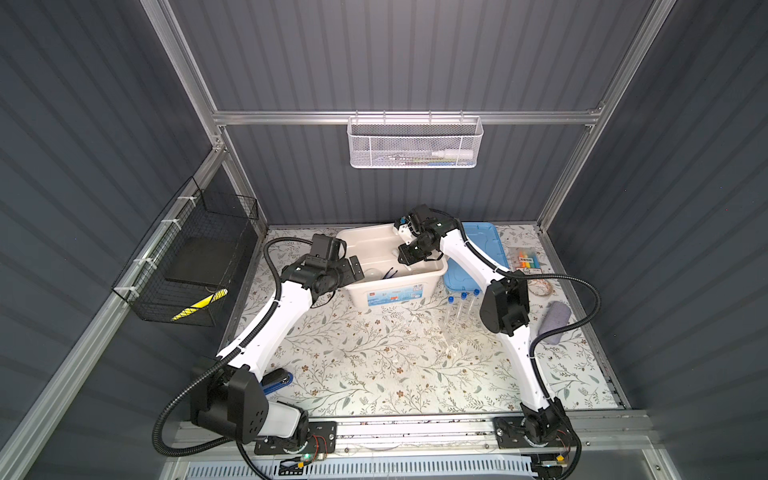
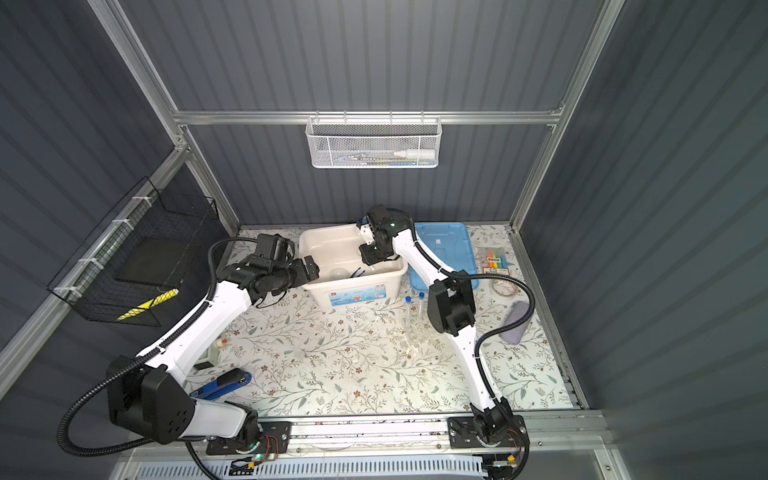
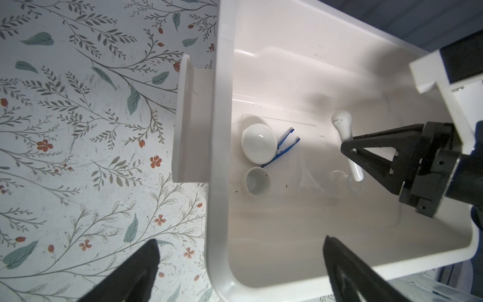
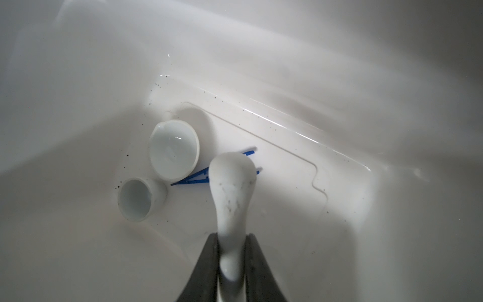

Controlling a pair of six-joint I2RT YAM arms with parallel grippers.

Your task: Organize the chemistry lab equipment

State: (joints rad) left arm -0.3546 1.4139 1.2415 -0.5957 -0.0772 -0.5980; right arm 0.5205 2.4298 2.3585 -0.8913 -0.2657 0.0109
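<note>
**A:** Right gripper (image 4: 232,238)?
**B:** Pinched almost closed on the handle of the white pestle (image 4: 231,183), reaching down inside the white bin (image 1: 432,274).
**A:** Left gripper (image 3: 240,244)?
**B:** Spread fully wide, gripping nothing, straddling the bin's wall at 9 o'clock.
**A:** On the bin's floor?
**B:** Toward 7 o'clock, a larger white dish (image 4: 173,150) just beside a smaller white cup (image 4: 136,200), with dark blue tweezers (image 4: 193,180) tucked against the dish.
**A:** Out on the worktop (image 1: 374,365)?
**B:** Blue-capped test tubes (image 1: 459,311) at 4 o'clock of the bin, near its corner.
</note>
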